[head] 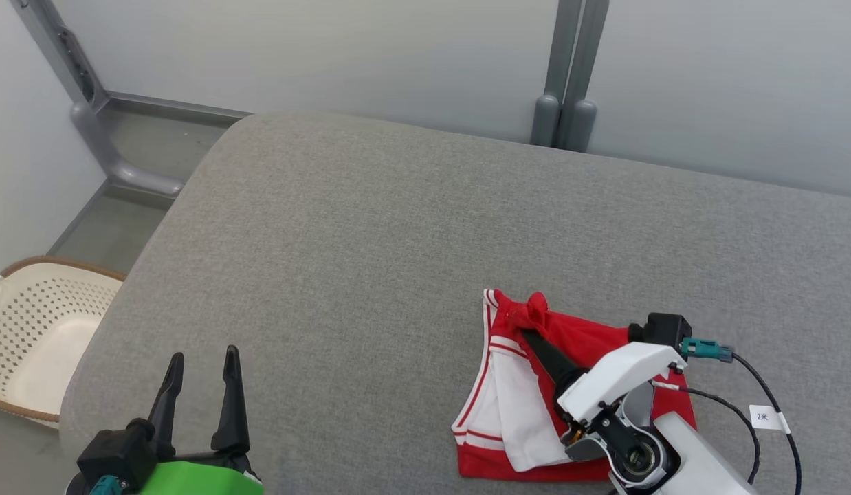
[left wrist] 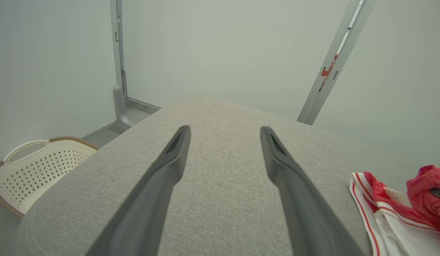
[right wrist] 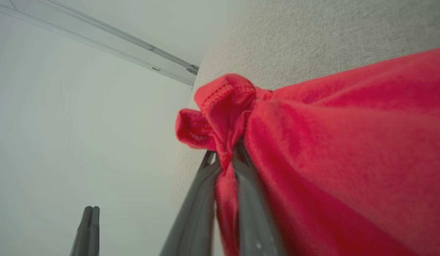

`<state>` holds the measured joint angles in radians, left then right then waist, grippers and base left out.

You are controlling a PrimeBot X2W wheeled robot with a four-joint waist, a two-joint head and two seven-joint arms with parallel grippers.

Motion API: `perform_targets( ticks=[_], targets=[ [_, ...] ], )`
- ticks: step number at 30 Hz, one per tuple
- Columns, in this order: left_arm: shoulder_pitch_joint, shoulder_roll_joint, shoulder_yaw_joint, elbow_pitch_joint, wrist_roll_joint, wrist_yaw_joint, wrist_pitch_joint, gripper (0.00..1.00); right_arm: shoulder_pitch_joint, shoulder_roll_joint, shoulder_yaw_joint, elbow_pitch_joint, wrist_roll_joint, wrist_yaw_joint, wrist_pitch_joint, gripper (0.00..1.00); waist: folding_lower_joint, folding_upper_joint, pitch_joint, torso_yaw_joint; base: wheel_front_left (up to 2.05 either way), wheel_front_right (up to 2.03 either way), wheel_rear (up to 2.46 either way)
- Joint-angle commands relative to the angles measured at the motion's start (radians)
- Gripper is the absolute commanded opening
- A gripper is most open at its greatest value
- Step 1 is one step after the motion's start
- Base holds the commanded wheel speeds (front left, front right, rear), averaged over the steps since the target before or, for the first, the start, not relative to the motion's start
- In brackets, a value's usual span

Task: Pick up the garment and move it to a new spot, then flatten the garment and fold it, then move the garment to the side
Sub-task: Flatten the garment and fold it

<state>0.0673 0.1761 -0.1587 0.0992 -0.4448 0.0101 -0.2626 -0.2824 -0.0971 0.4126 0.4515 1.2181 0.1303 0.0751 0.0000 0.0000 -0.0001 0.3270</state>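
Note:
The garment (head: 590, 344) is red with white panels and red-striped trim, lying folded on the grey cushioned surface (head: 398, 227) at the lower right. My right gripper (head: 532, 313) is shut on a bunched red edge at the garment's far end; in the right wrist view the red cloth (right wrist: 348, 149) is pinched between the two fingers (right wrist: 198, 199) and drapes to the right. My left gripper (head: 202, 361) stands open at the lower left, over bare cushion, nothing between its fingers (left wrist: 170, 167). From the left wrist view the garment (left wrist: 394, 209) shows at the right edge.
A cream perforated laundry basket (head: 34, 337) sits on the floor off the surface's left edge. Pale walls with grey metal posts (head: 566, 75) close the back. A cable with a white tag (head: 769, 417) runs from the right arm.

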Motion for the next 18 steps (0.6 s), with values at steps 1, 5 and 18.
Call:
perform_targets(
  ticks=[1, 5, 18],
  targets=[
    [-0.024, 0.001, 0.0, 0.003, 0.003, -0.004, -0.002, 1.0, -0.021, 0.009, -0.003, 0.015, -0.001, 0.001, -0.013, 0.0, 0.0, 0.0, 0.012, 0.024, 0.0, 0.0, 0.0],
    [-0.031, -0.002, -0.002, 0.017, 0.004, -0.007, -0.002, 1.0, -0.042, 0.025, 0.012, 0.065, -0.01, 0.001, -0.033, 0.0, 0.0, 0.0, 0.022, 0.024, 0.0, 0.0, 0.0],
    [-0.019, -0.006, 0.027, 0.021, -0.005, 0.005, -0.002, 1.0, -0.077, 0.003, 0.066, -0.014, -0.007, 0.001, -0.011, 1.0, 0.0, 0.0, 0.018, -0.053, 0.0, 0.0, 0.0]
  ],
)
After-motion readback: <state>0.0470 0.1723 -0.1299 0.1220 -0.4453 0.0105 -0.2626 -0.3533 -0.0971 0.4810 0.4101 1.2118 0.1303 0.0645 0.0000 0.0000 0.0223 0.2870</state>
